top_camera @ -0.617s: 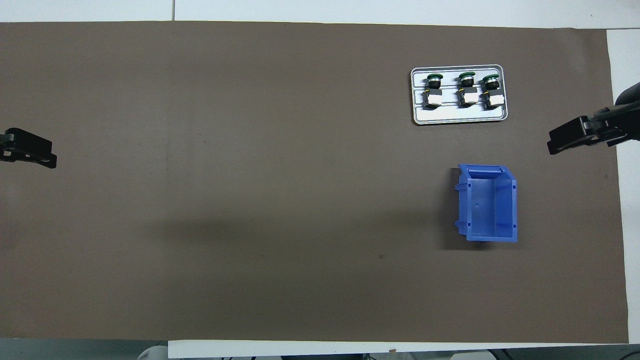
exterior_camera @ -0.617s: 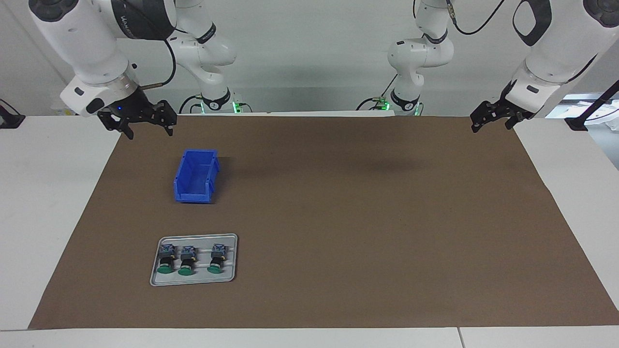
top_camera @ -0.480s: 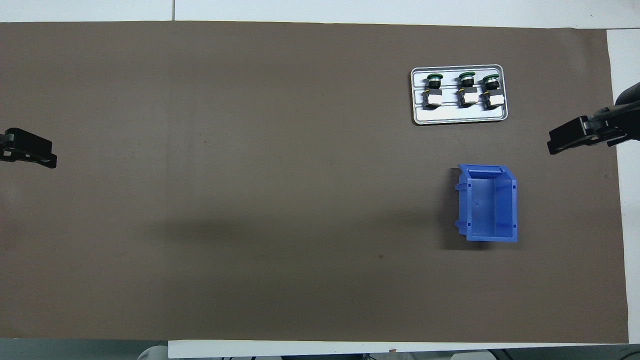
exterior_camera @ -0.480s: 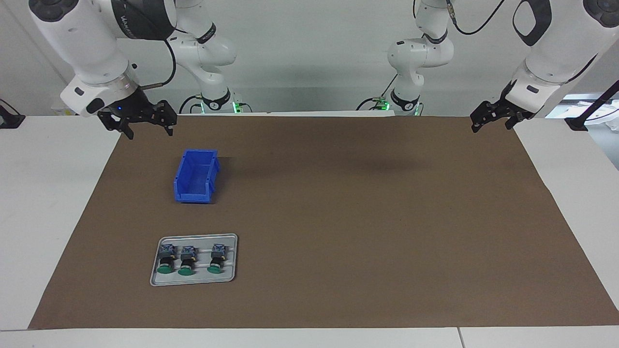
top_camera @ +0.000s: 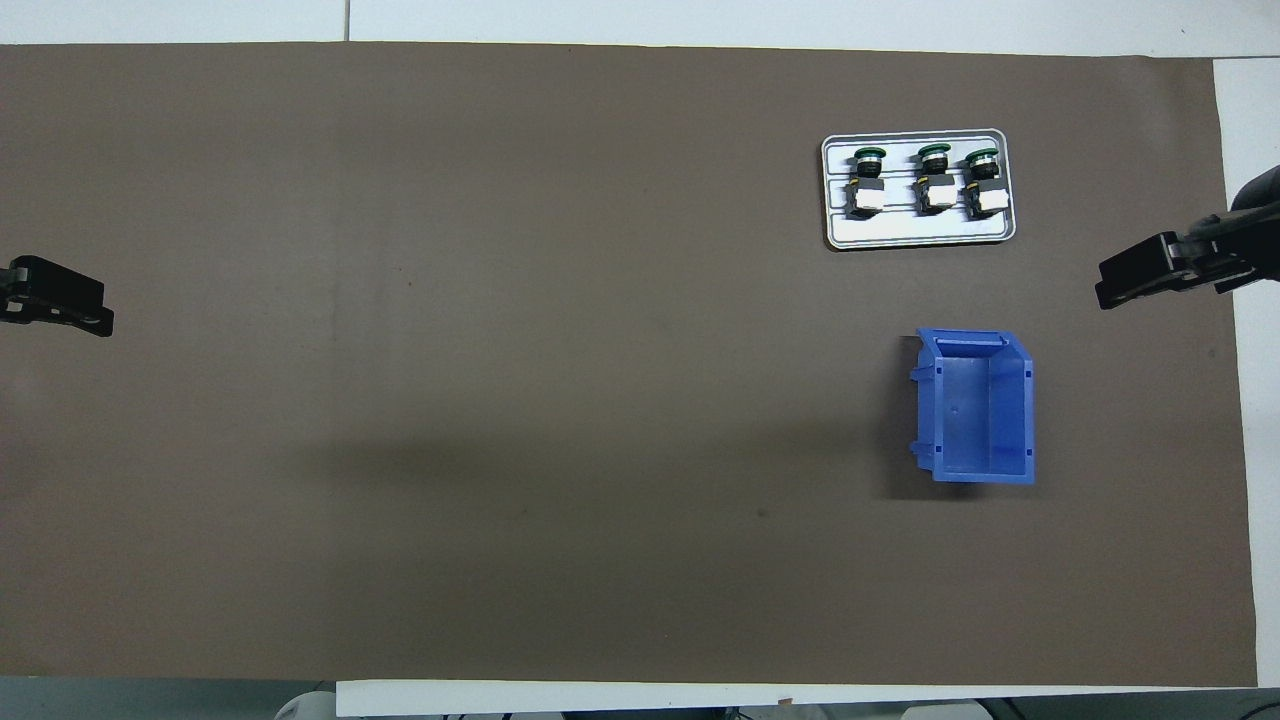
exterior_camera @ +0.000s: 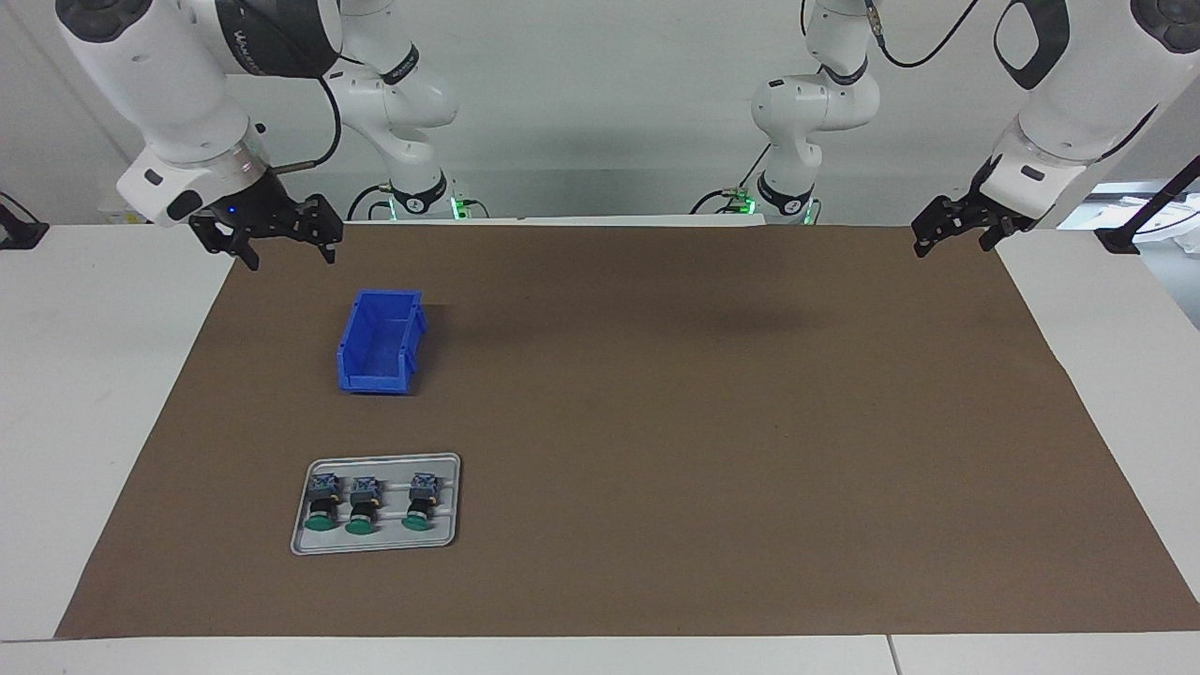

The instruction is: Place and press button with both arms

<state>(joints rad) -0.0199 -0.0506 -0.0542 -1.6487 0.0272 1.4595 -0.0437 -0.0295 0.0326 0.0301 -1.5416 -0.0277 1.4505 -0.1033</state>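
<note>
Three alike buttons with green caps lie in a row on a grey tray (exterior_camera: 375, 548): one (exterior_camera: 323, 507), a second (exterior_camera: 362, 506) and a third (exterior_camera: 419, 504). They also show on the tray (top_camera: 920, 235) in the overhead view, where the middle button (top_camera: 934, 180) lies between the other two. My right gripper (exterior_camera: 292, 262) hangs open and empty above the mat's side edge, at the right arm's end, farther from the robots than the blue bin. My left gripper (exterior_camera: 952, 248) hangs open and empty above the mat's edge at the left arm's end.
An empty blue bin (exterior_camera: 380, 342) stands on the brown mat (exterior_camera: 703, 422), nearer to the robots than the tray; it also shows in the overhead view (top_camera: 980, 405). White table surface (exterior_camera: 84, 375) borders the mat at both ends.
</note>
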